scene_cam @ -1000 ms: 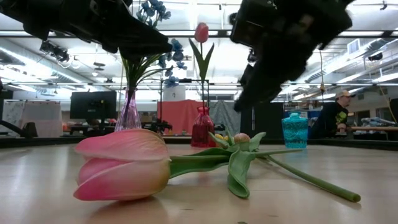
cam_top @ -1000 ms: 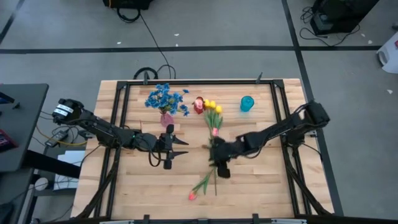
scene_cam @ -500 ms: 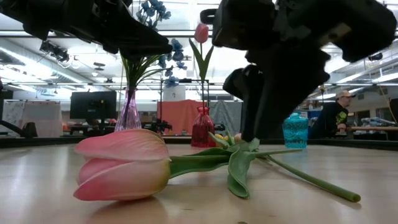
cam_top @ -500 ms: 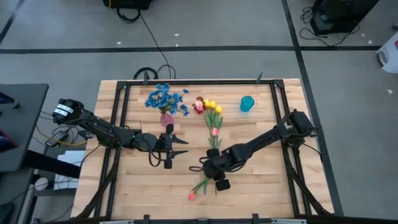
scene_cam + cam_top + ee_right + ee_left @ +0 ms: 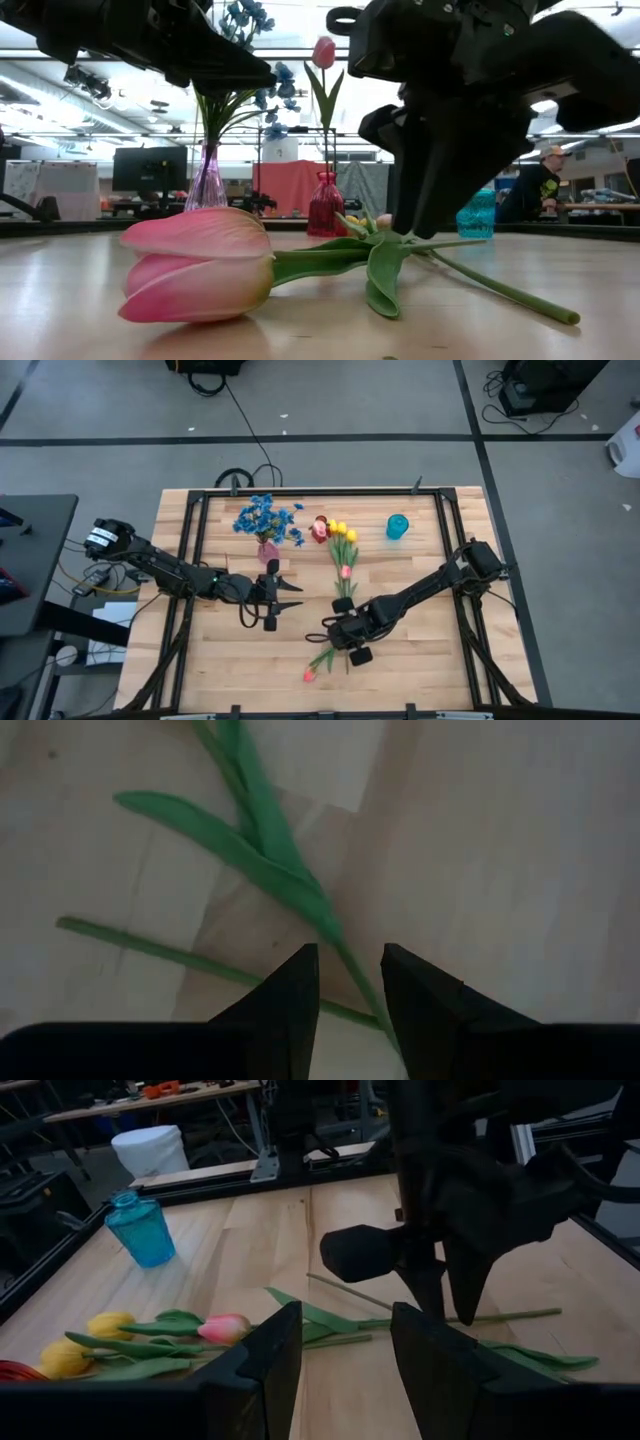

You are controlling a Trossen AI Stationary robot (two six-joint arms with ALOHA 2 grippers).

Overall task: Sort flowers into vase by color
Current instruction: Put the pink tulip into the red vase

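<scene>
A pink tulip lies on its side near the table's near edge, large in the low view. Its green stem runs between the open fingers of my right gripper, which points down over it; whether they touch it I cannot tell. Another pink tulip and the yellow tulips lie farther back. The blue blossoms stand in a pink vase, and one pink tulip stands in a red vase. My left gripper hovers open at mid-table.
A blue vase stands at the far right of the vase row. A loose green stem and leaves lie beside the right gripper. Bare wood spreads to the table's left and right near parts. A person sits beyond the table.
My right gripper has moved toward the table's near edge and come down over the lying stems, until its fingers stand just above the table on either side of a stem. The flowers have stayed where they were.
</scene>
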